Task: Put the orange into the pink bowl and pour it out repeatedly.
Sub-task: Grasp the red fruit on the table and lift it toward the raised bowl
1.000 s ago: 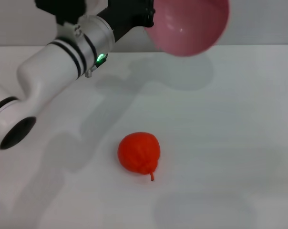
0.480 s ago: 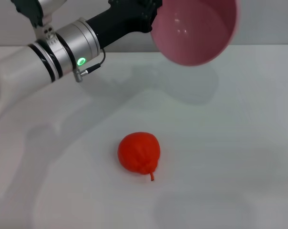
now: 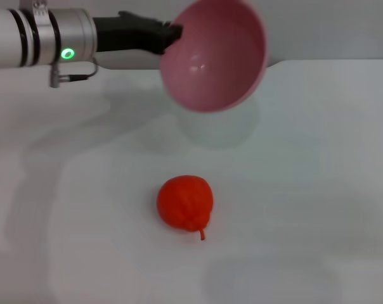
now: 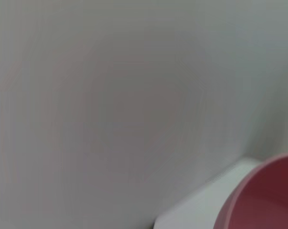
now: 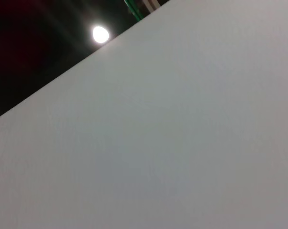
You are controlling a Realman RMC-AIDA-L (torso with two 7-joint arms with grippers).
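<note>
Above the white table [image 3: 318,190], left gripper [image 3: 169,35] clamped on the glossy pink plastic bowl's [image 3: 217,57] rim — tilted, held aloft, small red-orange stalked fruit [image 3: 185,201] lying below — well apart.

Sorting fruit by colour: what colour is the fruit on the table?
Red-orange, clearest in the head view.

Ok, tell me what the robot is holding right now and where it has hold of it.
The left gripper holds the pink bowl by its rim, lifted and tipped above the table. The orange lies loose on the table, held by nothing.
</note>
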